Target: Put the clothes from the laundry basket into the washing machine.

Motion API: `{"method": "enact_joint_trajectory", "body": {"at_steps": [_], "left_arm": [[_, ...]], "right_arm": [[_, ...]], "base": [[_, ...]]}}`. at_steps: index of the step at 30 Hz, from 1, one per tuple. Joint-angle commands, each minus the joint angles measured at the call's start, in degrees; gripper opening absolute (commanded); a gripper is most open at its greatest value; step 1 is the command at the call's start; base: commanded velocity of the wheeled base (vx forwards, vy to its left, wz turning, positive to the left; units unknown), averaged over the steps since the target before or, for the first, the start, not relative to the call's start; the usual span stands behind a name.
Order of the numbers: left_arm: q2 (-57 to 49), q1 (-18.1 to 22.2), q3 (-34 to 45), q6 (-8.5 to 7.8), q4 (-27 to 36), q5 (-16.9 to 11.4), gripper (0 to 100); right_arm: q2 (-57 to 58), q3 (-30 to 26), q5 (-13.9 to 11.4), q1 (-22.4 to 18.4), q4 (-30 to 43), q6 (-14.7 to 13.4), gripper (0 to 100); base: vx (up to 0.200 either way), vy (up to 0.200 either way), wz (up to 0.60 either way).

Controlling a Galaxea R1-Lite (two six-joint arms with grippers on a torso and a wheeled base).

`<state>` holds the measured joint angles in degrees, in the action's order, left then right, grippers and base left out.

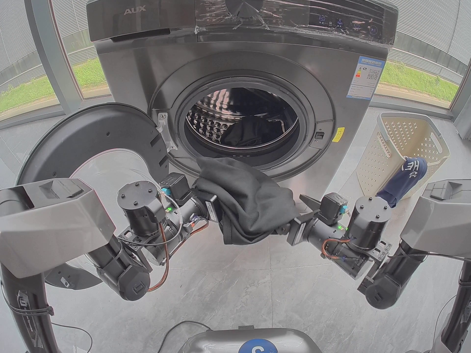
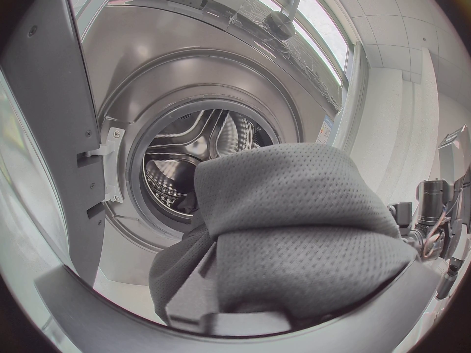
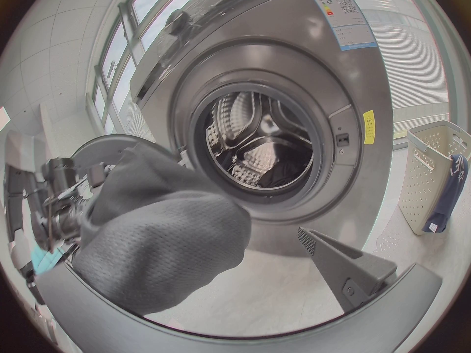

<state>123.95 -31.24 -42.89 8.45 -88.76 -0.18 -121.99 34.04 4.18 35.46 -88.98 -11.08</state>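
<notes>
Loading step — dark garment (image 1: 245,197) held just before the open washing machine (image 1: 324,74).
It hangs between both arms: right gripper (image 1: 293,215) open, cloth draped over one side; left gripper (image 1: 212,211) buried in cloth, holding it. Next it must clear the door rim (image 1: 289,159) and go deep — or it slides out.

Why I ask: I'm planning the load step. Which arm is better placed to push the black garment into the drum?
Probably left: the black garment drapes mostly over the left gripper, in front of the open drum; the right gripper shows a bare finger beside the cloth.
</notes>
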Motion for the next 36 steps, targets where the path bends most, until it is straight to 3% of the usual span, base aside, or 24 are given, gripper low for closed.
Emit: {"method": "enact_joint_trajectory", "body": {"at_steps": [1, 6, 9, 13, 19, 25, 36], "left_arm": [[-2.3, 0.1, 2.1, 0.08, 0.0, 1.1, 0], [-4.3, 0.3, 4.2, 1.22, 0.0, 2.5, 0], [-5.7, 0.2, 5.6, 1.84, 0.0, 2.6, 0], [-8.6, 0.0, 10.9, 1.48, 0.0, 2.6, 0], [-16.2, -0.4, 21.7, 2.19, 0.0, 1.4, 0], [-16.9, -2.3, 24.3, 2.19, -0.1, -0.6, 0], [-17.0, -2.9, 26.1, 2.01, -0.1, -1.3, 0]], "right_arm": [[6.4, -9.2, -3.0, 3.7, -1.0, 2.2, 100], [8.2, -19.5, -7.6, 5.8, -0.9, 5.2, 100], [8.2, -22.0, -8.1, 5.7, -1.0, 5.8, 100], [8.7, -21.9, -8.1, 4.9, -1.0, 5.8, 100], [8.3, -19.6, -7.7, 2.1, -1.0, 5.4, 100], [8.3, -15.6, -6.6, -2.2, -1.0, 4.4, 100], [8.9, -16.3, -6.6, -5.9, -1.0, 4.0, 100]], "base": [[0.000, 0.000, 0.00], [0.000, 0.000, 0.00], [0.000, 0.000, 0.00], [0.000, 0.000, 0.00], [0.000, 0.000, 0.00], [0.000, 0.000, 0.00], [0.000, 0.000, 0.00]]}}
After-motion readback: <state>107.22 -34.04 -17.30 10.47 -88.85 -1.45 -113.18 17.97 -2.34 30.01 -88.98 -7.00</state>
